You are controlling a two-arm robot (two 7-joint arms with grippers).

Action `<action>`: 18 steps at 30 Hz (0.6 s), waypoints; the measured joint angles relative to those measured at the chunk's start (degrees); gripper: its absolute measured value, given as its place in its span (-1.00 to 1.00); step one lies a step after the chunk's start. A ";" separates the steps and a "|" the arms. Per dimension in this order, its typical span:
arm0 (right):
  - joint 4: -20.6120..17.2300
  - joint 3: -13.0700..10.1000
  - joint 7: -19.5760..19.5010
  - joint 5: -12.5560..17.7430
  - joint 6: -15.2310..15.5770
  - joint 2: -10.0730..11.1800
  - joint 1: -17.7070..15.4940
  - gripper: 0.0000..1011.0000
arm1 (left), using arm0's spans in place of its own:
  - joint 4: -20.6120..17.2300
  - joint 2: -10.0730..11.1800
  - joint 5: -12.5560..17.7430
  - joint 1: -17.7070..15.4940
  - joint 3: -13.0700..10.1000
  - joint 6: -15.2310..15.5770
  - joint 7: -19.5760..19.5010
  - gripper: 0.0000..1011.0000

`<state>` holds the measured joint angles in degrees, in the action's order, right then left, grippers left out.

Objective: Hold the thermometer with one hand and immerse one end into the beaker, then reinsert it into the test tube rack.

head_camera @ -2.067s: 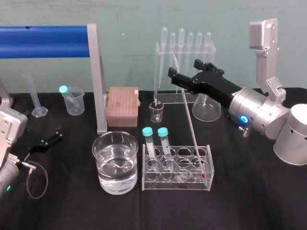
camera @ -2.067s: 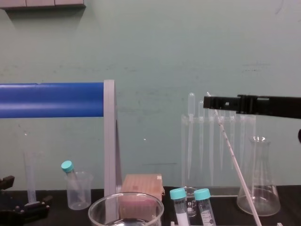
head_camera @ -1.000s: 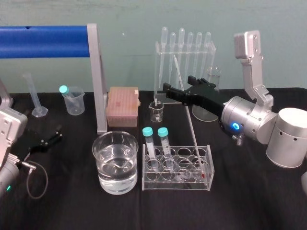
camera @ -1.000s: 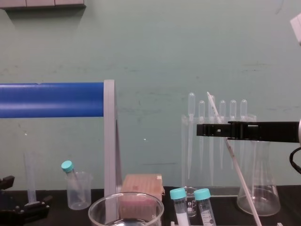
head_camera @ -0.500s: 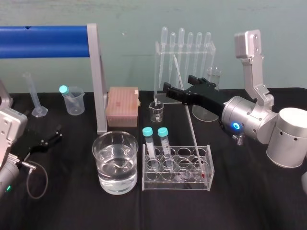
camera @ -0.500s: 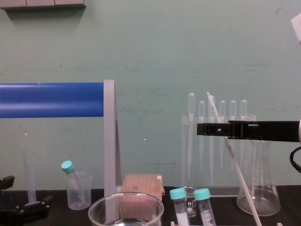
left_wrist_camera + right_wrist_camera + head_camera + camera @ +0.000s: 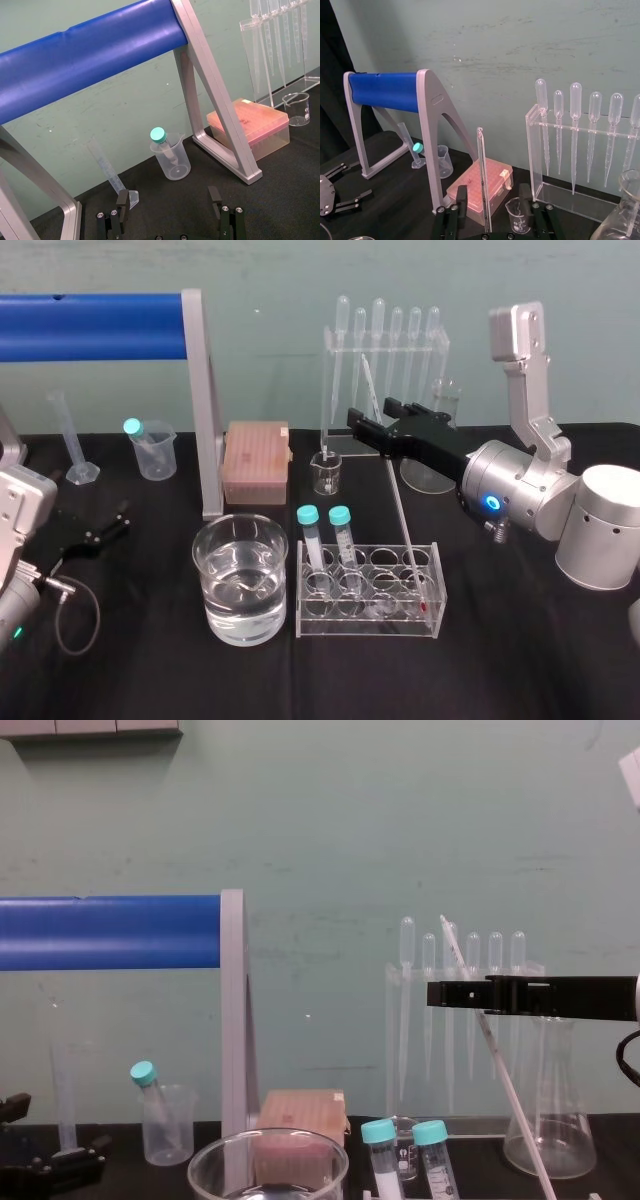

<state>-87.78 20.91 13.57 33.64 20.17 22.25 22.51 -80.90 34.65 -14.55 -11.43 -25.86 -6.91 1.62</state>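
The thermometer leans in the clear test tube rack, its top tilted back toward the pipette stand. My right gripper reaches in from the right at the rod's upper part, one black finger on each side. In the right wrist view the thermometer stands between the fingers with a gap on both sides, so the gripper is open. The chest view shows the gripper level across the thermometer. The beaker, half full of water, stands left of the rack. My left gripper rests open at the far left.
Two teal-capped tubes stand in the rack's left end. Behind are a pipette stand, a conical flask, a small glass beaker and a pink tip box. A blue bar frame, plastic beaker and graduated cylinder are at left.
My right gripper came down from near the rod's top to its upper part, then stayed there. Its fingers have since drawn closer around the thermometer. The thermometer and left arm are unmoved.
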 joint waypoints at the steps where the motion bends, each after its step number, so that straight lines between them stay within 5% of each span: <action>1: 0.00 0.00 0.00 0.00 -0.01 0.00 0.00 0.31 | 0.00 0.00 0.00 0.00 0.00 0.00 0.00 0.99; 18: 0.00 0.00 0.00 0.00 -0.03 0.00 0.00 -0.73 | 0.00 0.00 0.00 0.00 0.00 0.00 0.00 0.99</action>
<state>-87.78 20.91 13.57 33.64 20.13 22.25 22.51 -80.90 34.65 -14.55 -11.43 -25.86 -6.91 1.62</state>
